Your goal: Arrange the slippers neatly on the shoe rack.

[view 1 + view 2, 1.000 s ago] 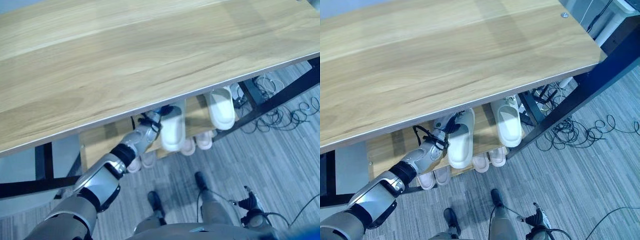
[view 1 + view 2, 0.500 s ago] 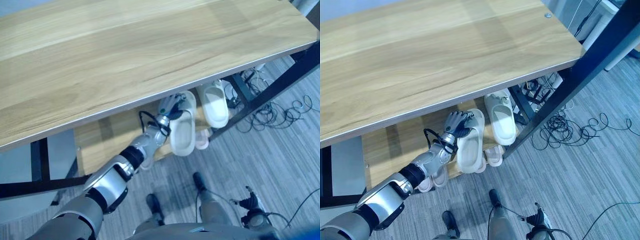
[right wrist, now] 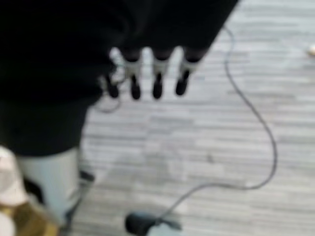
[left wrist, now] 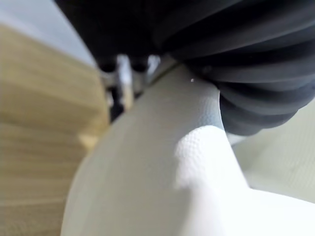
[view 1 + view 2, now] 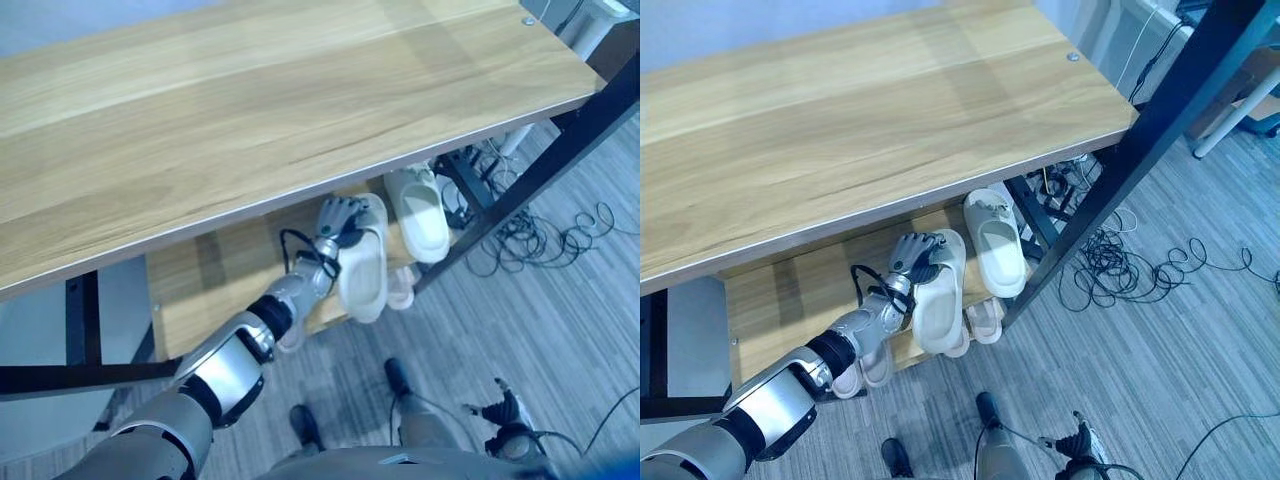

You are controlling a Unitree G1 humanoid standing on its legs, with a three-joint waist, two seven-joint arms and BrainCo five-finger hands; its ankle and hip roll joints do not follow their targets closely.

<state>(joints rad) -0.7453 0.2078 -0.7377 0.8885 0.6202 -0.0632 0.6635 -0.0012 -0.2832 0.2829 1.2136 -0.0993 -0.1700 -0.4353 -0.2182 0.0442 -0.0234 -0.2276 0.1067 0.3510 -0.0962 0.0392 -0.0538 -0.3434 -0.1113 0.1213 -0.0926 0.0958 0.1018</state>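
Grey plank flooring runs under a black-framed shoe rack [image 5: 1110, 160] with a broad wooden top, and I'm reaching beneath that top with my left hand [image 5: 908, 256] down at the middle shelf [image 5: 790, 295]. My fingers are curled over the toe end of a cream slipper [image 5: 937, 300], gripping it, and the slipper lies on the shelf with its heel hanging past the front edge, towards me. Just beyond it, on the far side from my palm, sits its cream partner [image 5: 997, 250], already lying straight on the same shelf. To do this well, I judge I should slide my slipper further in until its heel lines up with its partner's, keep the two parallel and close without touching, and only then let go, drawing my fingers back low so they clear the top board. My right hand [image 3: 155, 78] hangs idle over the floor, fingers relaxed and straight, holding nothing. Count so far: two cream slippers on the middle shelf, and on the shelf below me what looks like four pale pink slippers [image 5: 985, 318], two under my forearm and two under the cream pair, though the overhang hides parts of them.
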